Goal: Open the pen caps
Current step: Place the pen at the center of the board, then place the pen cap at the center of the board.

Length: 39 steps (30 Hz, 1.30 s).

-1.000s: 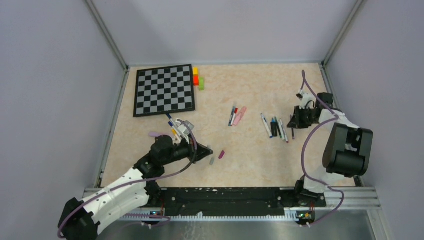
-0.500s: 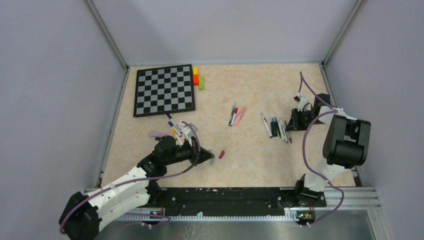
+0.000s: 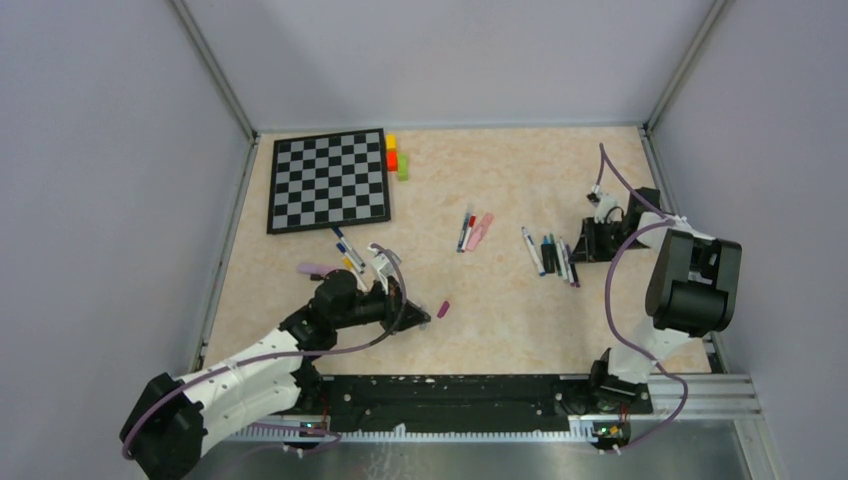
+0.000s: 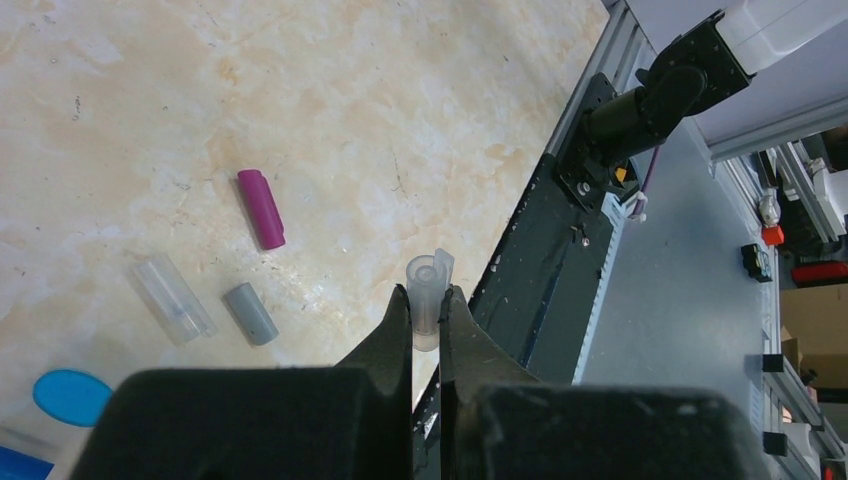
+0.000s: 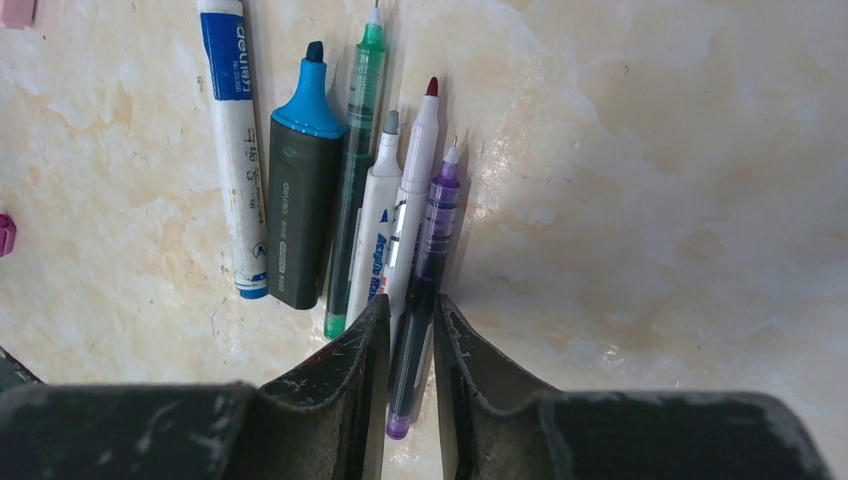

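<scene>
Down near the front edge of the table, your left gripper is pinching a small clear cap between its two fingers. The cap sticks out past the fingertips. On the table just past it lie a magenta cap, a grey cap and a clear tube right beside the grey one. None of these three touches the gripper. A round blue thing shows at the corner of that view, and you cannot tell what it is.

Over on the right side, your right gripper is down low, with its fingers parted around the back end of a purple pen. That pen lies flat at the right end of a row. Going left from it you see a white pen with a red tip, a white pen with a grey tip, a green pen, a dark marker with a blue tip and a white pen with a blue label. They lie side by side, packed close. Every tip you can see there is bare.

From above, two more pens and a pink highlighter lie in the middle of the table, well apart from both grippers. A few pens lie behind your left arm, near the corner of the chessboard. Yellow, red and green blocks sit by the board's far right corner.
</scene>
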Each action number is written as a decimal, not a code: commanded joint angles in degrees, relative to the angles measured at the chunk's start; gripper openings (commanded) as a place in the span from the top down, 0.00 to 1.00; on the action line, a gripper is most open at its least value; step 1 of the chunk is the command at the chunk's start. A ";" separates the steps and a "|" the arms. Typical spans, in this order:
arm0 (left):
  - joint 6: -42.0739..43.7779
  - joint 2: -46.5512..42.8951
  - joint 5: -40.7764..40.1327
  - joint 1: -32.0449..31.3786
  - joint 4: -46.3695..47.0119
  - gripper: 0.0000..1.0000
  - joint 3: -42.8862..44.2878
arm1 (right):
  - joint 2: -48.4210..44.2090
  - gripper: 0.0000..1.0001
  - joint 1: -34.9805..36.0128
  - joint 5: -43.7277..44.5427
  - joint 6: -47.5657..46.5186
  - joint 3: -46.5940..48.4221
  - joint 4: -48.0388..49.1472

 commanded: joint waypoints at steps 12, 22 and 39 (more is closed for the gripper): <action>1.55 6.53 -5.95 -5.61 -2.28 0.99 7.12 | -1.89 0.78 -1.69 -2.44 -2.50 2.14 -1.16; 3.81 18.88 -17.36 -12.72 -9.20 1.00 15.71 | -6.89 0.77 -2.13 -1.59 -4.36 1.39 -1.48; 5.47 44.63 -23.24 -17.36 -24.15 0.93 36.28 | -17.94 0.76 -2.41 -4.37 -5.47 -1.40 -1.05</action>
